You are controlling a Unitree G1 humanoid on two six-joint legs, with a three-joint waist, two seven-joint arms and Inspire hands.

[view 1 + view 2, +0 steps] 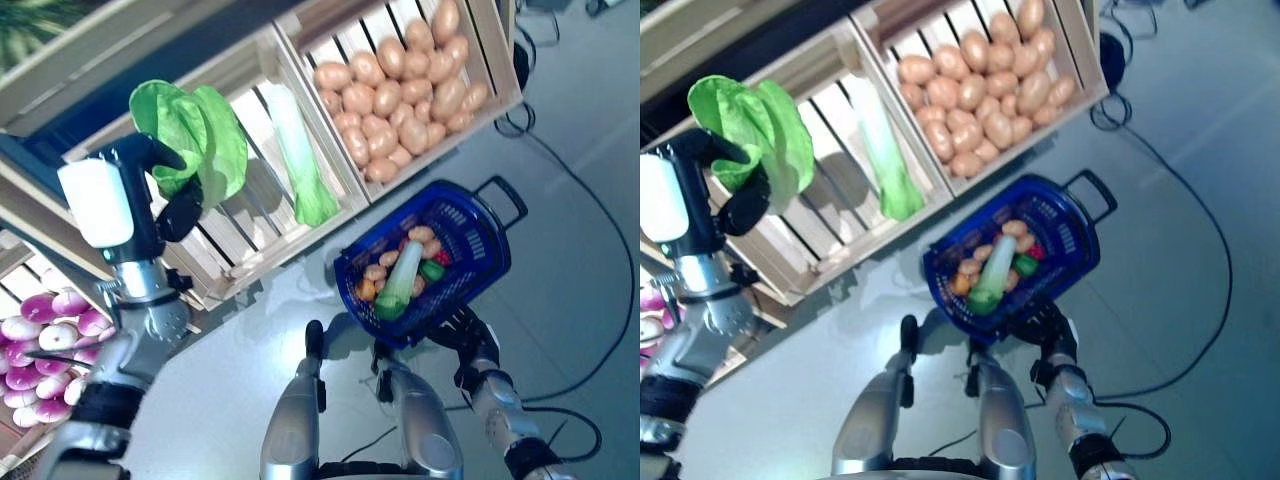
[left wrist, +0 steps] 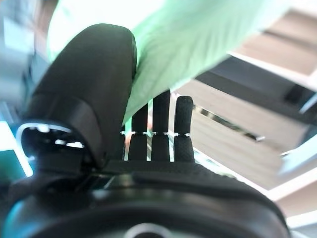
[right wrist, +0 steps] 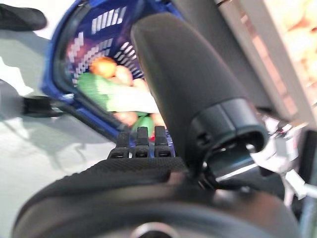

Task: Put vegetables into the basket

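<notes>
My left hand (image 1: 165,190) is raised over a wooden crate and is shut on a bright green leafy vegetable (image 1: 195,135). In the left wrist view the leaf (image 2: 198,44) sits between the thumb (image 2: 94,84) and the fingers (image 2: 161,129). The blue plastic basket (image 1: 478,222) stands on the floor to the right. In it lie a long pale green leafy stalk (image 1: 400,280), small brown potatoes (image 1: 421,234), and red, green and orange pieces. My right hand (image 1: 465,335) is just beside the basket's near rim (image 3: 74,106) with its fingers (image 3: 141,144) straight.
A tilted wooden stand with open slatted crates (image 1: 280,257) fills the upper left. The basket's black handle (image 1: 505,195) points away from the stand. Grey floor (image 1: 570,280) lies to the right of the basket.
</notes>
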